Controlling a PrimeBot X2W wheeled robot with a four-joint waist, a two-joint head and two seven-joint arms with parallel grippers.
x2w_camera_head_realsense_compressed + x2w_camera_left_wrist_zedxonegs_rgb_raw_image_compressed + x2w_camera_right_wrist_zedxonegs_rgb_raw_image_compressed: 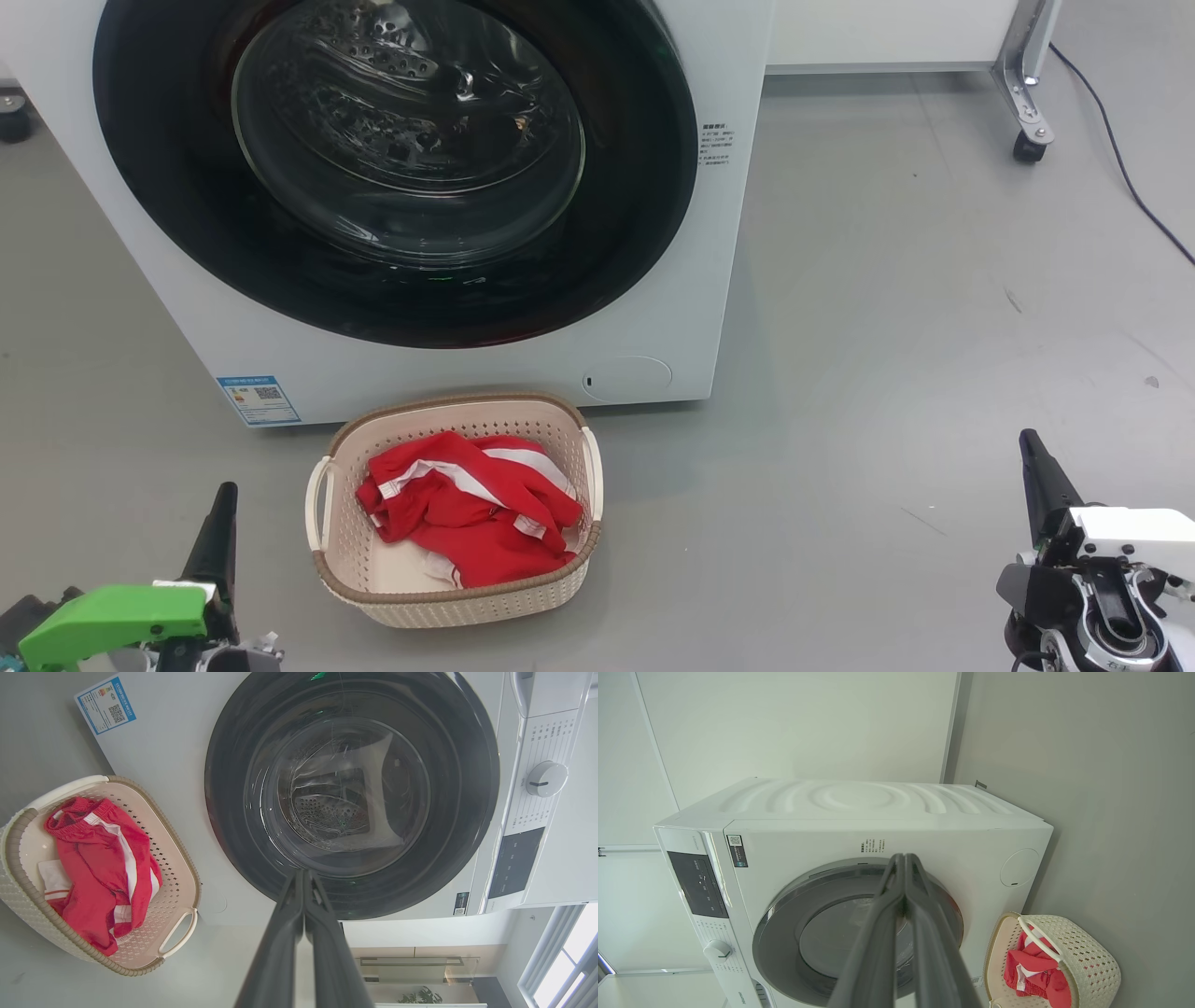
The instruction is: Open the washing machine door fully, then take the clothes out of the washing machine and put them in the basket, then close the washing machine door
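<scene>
The washing machine [467, 369] [163, 765] [859, 807] is a white box with its round black-rimmed door [392, 168] [350, 793] [859, 933] shut flat against the front; the steel drum shows through the glass. On the floor before it stands the cream basket [457, 607] [14, 896] [1087, 956] holding the red clothes [471, 509] [98, 868] [1031, 970] with white stripes. My left gripper [224, 499] [303, 873] is shut and empty at the lower left, left of the basket. Low on the right, my right gripper [1030, 443] [903, 857] is shut and empty.
Grey floor [887, 373] spreads to the right of the machine. A wheeled metal leg [1027, 103] of a white cabinet stands at the back right, with a dark cable [1130, 187] trailing across the floor. A black caster [14, 121] sits at the far left.
</scene>
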